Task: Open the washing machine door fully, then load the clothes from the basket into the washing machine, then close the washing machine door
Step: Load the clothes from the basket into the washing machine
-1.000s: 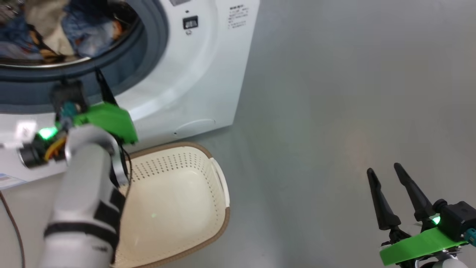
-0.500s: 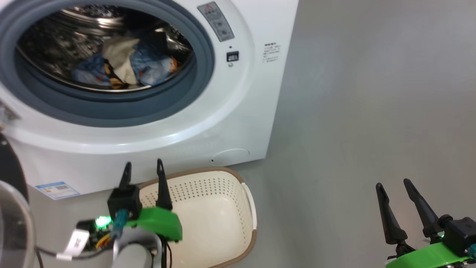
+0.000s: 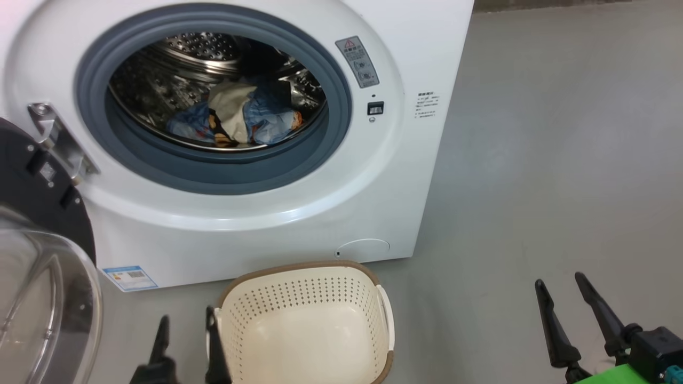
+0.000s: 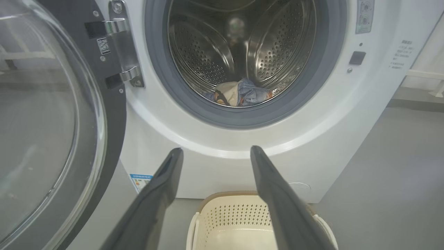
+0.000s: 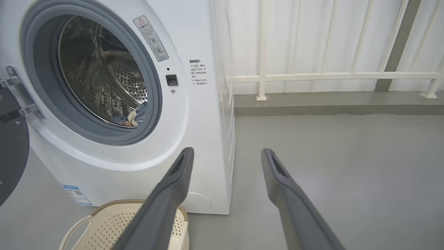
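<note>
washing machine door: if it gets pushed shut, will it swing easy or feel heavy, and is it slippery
The washing machine door probably swings as one rigid piece on its metal hinge. Its bulging glass suggests some weight. The smooth curved surface may be slippery to push.
</note>
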Motion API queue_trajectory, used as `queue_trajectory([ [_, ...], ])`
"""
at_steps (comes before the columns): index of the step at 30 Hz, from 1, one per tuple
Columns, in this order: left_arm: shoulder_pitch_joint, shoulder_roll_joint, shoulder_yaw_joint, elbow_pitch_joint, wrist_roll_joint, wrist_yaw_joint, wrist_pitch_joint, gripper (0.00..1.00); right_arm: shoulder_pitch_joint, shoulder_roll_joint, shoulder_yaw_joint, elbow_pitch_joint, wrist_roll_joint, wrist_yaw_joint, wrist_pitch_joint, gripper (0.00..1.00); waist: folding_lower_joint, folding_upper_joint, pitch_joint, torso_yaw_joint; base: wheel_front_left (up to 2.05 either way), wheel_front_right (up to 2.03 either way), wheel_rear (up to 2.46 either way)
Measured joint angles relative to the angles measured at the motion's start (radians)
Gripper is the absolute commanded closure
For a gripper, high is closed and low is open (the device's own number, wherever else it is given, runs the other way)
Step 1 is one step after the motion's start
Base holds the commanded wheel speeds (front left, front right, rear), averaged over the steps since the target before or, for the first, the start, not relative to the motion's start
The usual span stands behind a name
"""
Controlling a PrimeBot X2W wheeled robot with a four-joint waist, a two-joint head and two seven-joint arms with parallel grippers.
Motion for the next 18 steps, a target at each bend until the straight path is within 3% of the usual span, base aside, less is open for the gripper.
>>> queue_trajectory([
  [10, 0.142, 0.005, 0.059, -0.105, 0.012, -0.053, 0.000, 0.00, 0.039, 0.000, 0.003, -0.006, -0.018, 0.000, 0.000, 0.00, 0.0000, 0.0000, -0.028, 0.020, 0.00, 0.00, 0.00],
  [18, 0.182, 0.006, 0.088, -0.116, 0.012, -0.063, 0.000, 0.00, 0.049, 0.001, 0.007, -0.007, -0.024, 0.000, 0.000, 0.00, 0.0000, 0.0000, -0.038, 0.017, 0.00, 0.00, 0.00],
])
